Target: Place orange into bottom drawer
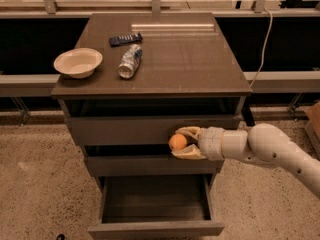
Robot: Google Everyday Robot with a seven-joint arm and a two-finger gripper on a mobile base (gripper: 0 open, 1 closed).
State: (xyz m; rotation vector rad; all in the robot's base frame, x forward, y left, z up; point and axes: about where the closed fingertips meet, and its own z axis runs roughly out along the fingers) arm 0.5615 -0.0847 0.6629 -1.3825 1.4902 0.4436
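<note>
The orange (177, 142) is a small round fruit held between the two cream fingers of my gripper (181, 143). The gripper reaches in from the right on a white arm and is shut on the orange in front of the cabinet, level with the gap between the top and middle drawers. The bottom drawer (156, 227) is pulled open below it, its shallow dark interior showing. The orange hangs above the drawer's right half.
On the dark cabinet top (200, 59) stand a cream bowl (78, 62) at the left, a crushed silvery bottle (129, 62) and a dark remote (125, 39). A white cable (265, 39) hangs at the right. Speckled floor surrounds the cabinet.
</note>
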